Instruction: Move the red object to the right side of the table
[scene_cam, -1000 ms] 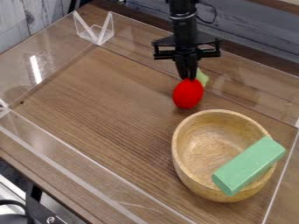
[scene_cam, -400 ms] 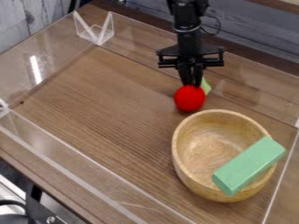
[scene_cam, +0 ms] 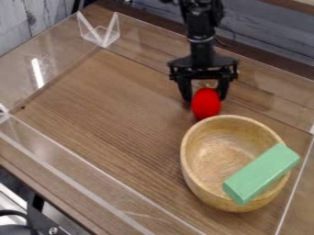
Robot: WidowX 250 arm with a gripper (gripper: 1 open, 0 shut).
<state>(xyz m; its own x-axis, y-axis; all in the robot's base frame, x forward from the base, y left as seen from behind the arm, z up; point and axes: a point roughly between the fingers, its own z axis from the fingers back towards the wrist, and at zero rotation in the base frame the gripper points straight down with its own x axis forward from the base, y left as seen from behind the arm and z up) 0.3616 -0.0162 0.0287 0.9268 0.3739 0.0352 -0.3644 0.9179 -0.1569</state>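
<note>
the red object [scene_cam: 207, 105] sits slightly farther right than before, just beyond the bowl's rim on the surface [scene_cam: 105, 115], with the claw [scene_cam: 204, 90] spread around it. one red object, one bowl [scene_cam: 203, 174], one green block [scene_cam: 260, 174].

red strawberry-shaped toy [scene_cam: 207, 105]: one; wooden bowl [scene_cam: 197, 172]: one;
green rectangular block [scene_cam: 260, 173]: one; brown wood-grain tabletop [scene_cam: 110, 119]: one;
black robot arm [scene_cam: 200, 20]: one in view
</note>
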